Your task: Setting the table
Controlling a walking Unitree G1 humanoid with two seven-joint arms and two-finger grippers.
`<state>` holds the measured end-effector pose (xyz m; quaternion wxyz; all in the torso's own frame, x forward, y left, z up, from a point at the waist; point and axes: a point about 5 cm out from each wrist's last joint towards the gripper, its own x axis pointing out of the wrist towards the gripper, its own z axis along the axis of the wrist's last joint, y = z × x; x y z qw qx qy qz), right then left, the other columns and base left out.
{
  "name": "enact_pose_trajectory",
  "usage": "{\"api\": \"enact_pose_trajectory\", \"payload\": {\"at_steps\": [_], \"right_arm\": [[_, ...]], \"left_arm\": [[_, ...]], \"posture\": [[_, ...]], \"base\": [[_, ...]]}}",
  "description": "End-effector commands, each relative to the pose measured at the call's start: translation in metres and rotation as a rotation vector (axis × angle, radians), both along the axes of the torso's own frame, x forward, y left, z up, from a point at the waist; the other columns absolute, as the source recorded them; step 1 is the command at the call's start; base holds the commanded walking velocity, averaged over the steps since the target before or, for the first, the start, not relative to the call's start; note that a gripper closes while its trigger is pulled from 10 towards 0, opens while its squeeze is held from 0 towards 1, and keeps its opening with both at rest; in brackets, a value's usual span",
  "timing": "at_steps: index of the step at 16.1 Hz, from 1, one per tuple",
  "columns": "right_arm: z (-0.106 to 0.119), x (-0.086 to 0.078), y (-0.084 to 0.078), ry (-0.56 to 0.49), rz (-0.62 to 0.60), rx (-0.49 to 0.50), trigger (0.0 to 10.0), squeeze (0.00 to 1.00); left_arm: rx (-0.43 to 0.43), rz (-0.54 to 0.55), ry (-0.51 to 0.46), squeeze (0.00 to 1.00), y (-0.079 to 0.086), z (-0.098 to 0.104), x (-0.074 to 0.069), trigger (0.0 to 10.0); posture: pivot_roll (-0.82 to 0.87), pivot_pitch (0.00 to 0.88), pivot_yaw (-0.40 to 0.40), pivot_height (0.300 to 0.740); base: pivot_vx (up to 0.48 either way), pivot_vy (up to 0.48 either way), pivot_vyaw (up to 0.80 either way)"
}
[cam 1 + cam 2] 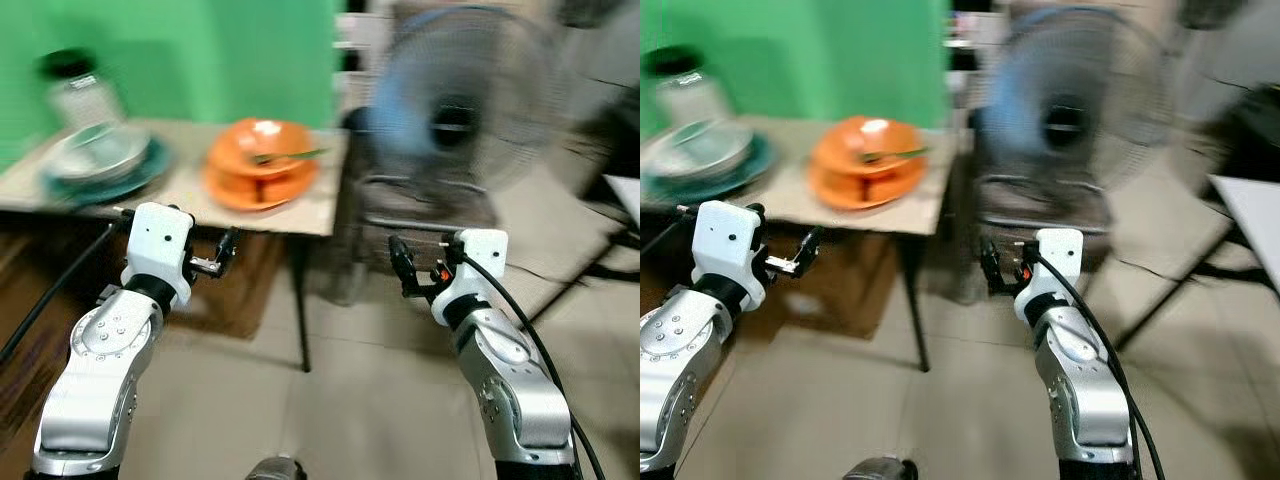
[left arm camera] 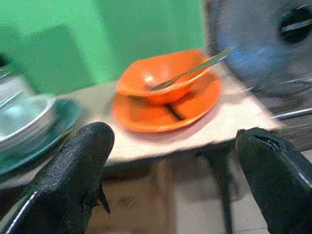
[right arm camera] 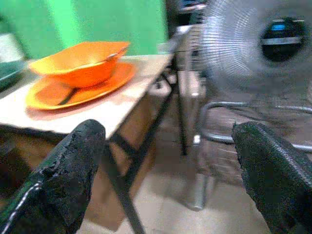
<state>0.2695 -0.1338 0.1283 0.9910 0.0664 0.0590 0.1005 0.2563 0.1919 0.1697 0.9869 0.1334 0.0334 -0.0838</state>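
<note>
An orange bowl [image 1: 262, 143] with a spoon [image 1: 290, 156] in it sits on an orange plate [image 1: 258, 190] near the right end of a beige table [image 1: 310, 215]. A pale bowl [image 1: 95, 152] rests on a teal plate [image 1: 110, 185] further left, with a dark-lidded jar [image 1: 78, 92] behind it. My left gripper [image 1: 225, 255] is open with nothing in it, in front of the table edge and slightly below it, pointing at the orange dishes [image 2: 165, 92]. My right gripper [image 1: 400, 265] is open and holds nothing, to the right of the table, off its corner.
A large standing fan [image 1: 460, 100] is just right of the table, ahead of my right gripper. A black table leg [image 1: 298, 300] and a brown box [image 1: 235, 295] sit under the table. A white surface [image 1: 625, 190] shows at the far right. The floor is tiled.
</note>
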Motion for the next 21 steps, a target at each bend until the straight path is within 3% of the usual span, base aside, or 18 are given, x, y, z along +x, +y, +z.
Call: {"api": "enact_pose_trajectory", "payload": {"at_steps": [1, 6, 21], "right_arm": [[0.004, 0.004, 0.000, -0.022, 0.008, 0.002, 10.0, 1.00], [0.006, 0.008, 0.001, -0.040, -0.007, 0.002, 10.0, 1.00], [0.008, 0.013, 0.003, -0.047, -0.029, -0.009, 10.0, 1.00]], "left_arm": [[0.006, 0.006, -0.009, 0.00, 0.000, 0.003, 0.000, 10.0], [0.004, -0.001, -0.003, 0.00, -0.001, 0.003, 0.001, 10.0], [0.009, -0.041, 0.019, 0.00, -0.003, 0.000, 0.004, 10.0]], "posture": [[0.19, 0.000, 0.018, 0.740], [0.20, 0.000, 0.016, 0.740], [0.18, 0.000, 0.035, 0.740]], "base": [[0.000, 0.000, 0.80], [0.000, 0.000, 0.25], [0.320, 0.000, 0.14]]}}
